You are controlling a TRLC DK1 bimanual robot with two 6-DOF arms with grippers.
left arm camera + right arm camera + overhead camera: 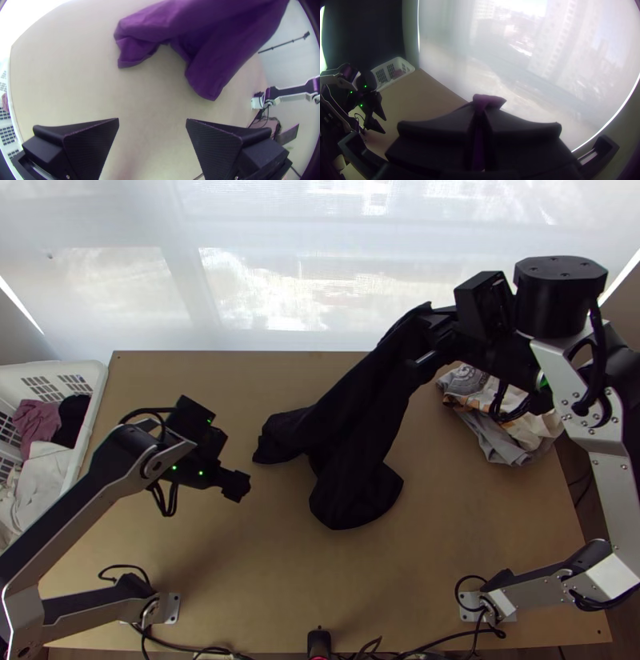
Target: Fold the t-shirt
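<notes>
Jaws: left gripper [152,119] gaping, empty; right gripper [480,115] clamped on the shirt [360,412]!
Shirt: gathered, slanting from upper right of centre down to mid-frame over the table [248,580].
Done: one grip, no neat fold visible.
To go: laying flat, then all the folding, I'd say.
Count: one shirt, two grippers, one basket [94,400] far left, one clothes pile [512,432] right.
</notes>
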